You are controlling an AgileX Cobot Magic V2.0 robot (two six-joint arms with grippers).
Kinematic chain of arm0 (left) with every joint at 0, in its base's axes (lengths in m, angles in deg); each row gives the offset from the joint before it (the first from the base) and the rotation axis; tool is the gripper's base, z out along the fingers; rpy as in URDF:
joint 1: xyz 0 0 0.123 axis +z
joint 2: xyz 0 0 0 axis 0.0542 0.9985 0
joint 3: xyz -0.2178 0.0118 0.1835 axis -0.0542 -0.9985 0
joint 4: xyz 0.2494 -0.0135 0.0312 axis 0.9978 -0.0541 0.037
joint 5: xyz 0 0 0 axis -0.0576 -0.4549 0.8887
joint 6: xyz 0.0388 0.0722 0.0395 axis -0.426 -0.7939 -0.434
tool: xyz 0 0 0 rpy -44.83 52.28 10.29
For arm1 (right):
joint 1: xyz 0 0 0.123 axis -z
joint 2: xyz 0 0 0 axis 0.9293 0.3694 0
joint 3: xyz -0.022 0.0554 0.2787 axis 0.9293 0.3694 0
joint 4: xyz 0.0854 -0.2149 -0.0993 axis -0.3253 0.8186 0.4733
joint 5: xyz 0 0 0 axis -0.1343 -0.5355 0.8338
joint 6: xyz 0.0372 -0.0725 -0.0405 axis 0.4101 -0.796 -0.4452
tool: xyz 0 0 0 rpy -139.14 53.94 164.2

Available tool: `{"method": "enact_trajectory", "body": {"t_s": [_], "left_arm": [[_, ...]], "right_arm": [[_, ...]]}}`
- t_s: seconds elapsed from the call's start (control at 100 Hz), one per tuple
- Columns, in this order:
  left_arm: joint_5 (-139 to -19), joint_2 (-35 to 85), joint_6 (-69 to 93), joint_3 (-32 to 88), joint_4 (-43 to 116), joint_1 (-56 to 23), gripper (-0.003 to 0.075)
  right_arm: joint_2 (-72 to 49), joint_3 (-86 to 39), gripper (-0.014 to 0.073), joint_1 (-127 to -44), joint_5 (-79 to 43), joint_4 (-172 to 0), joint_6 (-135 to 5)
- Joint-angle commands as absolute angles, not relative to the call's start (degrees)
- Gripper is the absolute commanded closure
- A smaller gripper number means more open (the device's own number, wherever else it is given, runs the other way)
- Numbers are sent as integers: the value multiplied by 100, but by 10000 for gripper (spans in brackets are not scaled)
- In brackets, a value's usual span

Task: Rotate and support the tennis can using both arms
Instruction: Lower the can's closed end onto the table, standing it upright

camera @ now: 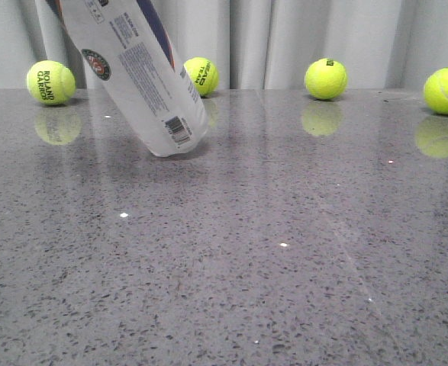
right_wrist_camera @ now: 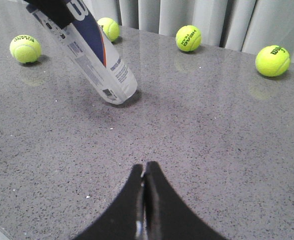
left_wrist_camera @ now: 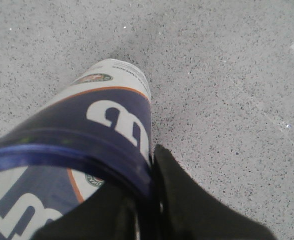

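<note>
The tennis can (camera: 143,76) leans tilted, its white bottom end resting on the table and its top end running out of the front view's upper left. In the left wrist view the can (left_wrist_camera: 111,120) shows its navy-blue band and rim. My left gripper (left_wrist_camera: 148,175) is shut on that rim, one finger outside and one inside the tube. It shows in the right wrist view (right_wrist_camera: 51,10) as a black shape on the can (right_wrist_camera: 94,62). My right gripper (right_wrist_camera: 145,167) is shut and empty, above bare table on the near side, well apart from the can.
Several yellow-green tennis balls lie along the table's far edge: one (camera: 51,82) left of the can, one (camera: 201,75) just behind it, two (camera: 326,78) (camera: 446,90) to the right. A pale curtain (camera: 285,38) hangs behind the grey speckled table (camera: 246,267).
</note>
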State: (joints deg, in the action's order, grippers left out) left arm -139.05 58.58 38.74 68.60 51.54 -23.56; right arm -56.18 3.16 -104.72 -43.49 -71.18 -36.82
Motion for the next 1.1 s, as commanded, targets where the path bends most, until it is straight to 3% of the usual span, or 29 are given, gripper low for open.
{"method": "enact_trajectory", "body": {"t_s": [0.0,0.1,0.27,0.34,1.09], "left_arm": [[-13987,5623,3914,6997,5053,-2400,737],[-13987,5623,3914,6997,5031,-2400,669],[-13987,5623,3914,6997,5007,-2400,356],[-13955,5623,3914,7108,5007,-2400,292],[-13736,6958,3894,9532,4687,-2400,292]], "right_arm": [[-5567,176,660,-10443,-3860,-7065,-3689],[-5567,176,660,-10443,-3860,-7065,-3689],[-5567,176,660,-10443,-3860,-7065,-3689],[-5567,176,660,-10443,-3860,-7065,-3689],[-5567,176,660,-10443,-3860,-7065,-3689]]}}
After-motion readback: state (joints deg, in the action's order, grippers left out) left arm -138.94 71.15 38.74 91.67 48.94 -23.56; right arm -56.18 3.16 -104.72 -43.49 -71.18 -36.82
